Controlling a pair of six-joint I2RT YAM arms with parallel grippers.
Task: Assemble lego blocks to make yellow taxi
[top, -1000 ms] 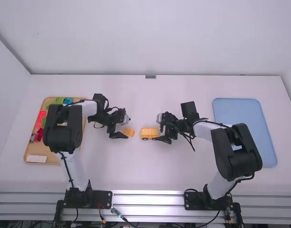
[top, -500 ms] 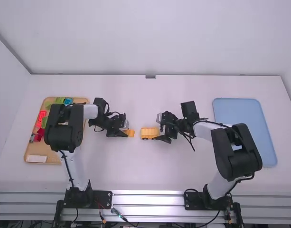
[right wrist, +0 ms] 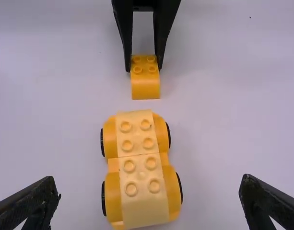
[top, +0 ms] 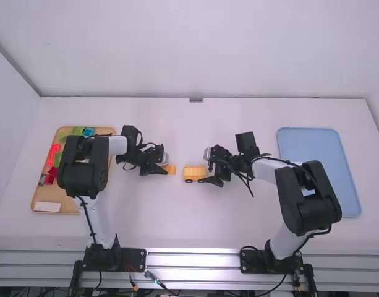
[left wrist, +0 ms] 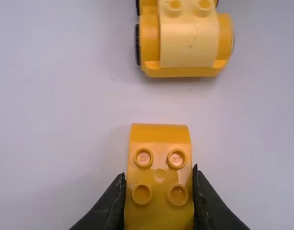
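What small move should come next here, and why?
Probably the left claw should lift the loose yellow block toward the wheeled yellow car: its fingers press both sides of that block, which sits apart from the car, whose top studs are bare.

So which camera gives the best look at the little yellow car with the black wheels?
The right wrist view: it shows the yellow car large and nearly whole, with all its top studs and black wheels along both sides. The left wrist view shows one end, cut off at the edge; the high view shows it whole but tiny.
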